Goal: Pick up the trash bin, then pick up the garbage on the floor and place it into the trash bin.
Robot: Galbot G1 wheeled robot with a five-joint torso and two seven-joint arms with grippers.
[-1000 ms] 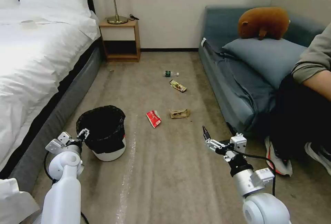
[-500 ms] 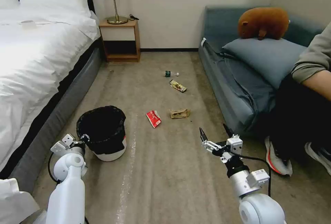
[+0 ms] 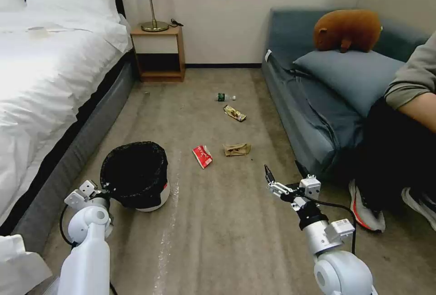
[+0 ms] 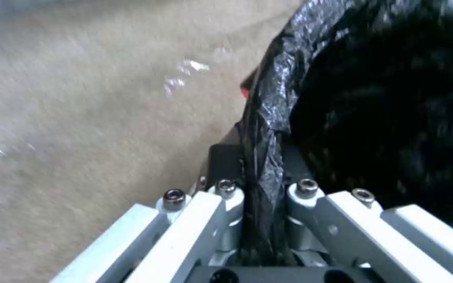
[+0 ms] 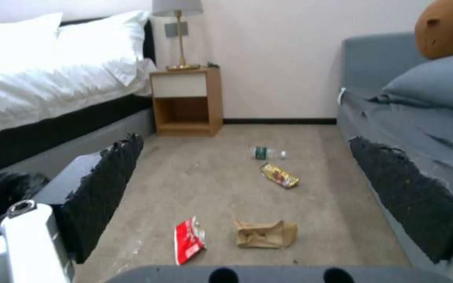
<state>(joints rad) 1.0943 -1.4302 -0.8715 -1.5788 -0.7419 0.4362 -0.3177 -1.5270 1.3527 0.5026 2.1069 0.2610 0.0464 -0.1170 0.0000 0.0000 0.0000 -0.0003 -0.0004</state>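
The step in hand is the first one, picking up the trash bin [image 3: 135,176]: the left gripper [image 4: 260,184] is clamped on the bin's bag-lined rim, one finger outside and one inside the black liner, at the side of the bin nearest the bed [image 3: 41,86]. The bin looks slightly tipped, though whether its base has left the floor [image 3: 218,240] cannot be told. The next move, as I judge it, calls for a steady lift so the thin rim does not slip from the pinch. The right gripper [image 3: 284,178] hovers above the carpet near the sofa [image 3: 313,118], its fingers spread apart, holding nothing. The garbage lies mid-floor: red-and-white packet [image 3: 202,156], brown paper bag [image 3: 236,149], snack wrapper [image 3: 234,113] and small bottle [image 3: 225,97]. Compared with a second ago, the bin has tipped a little at the gripped rim, and the right arm has edged inward.
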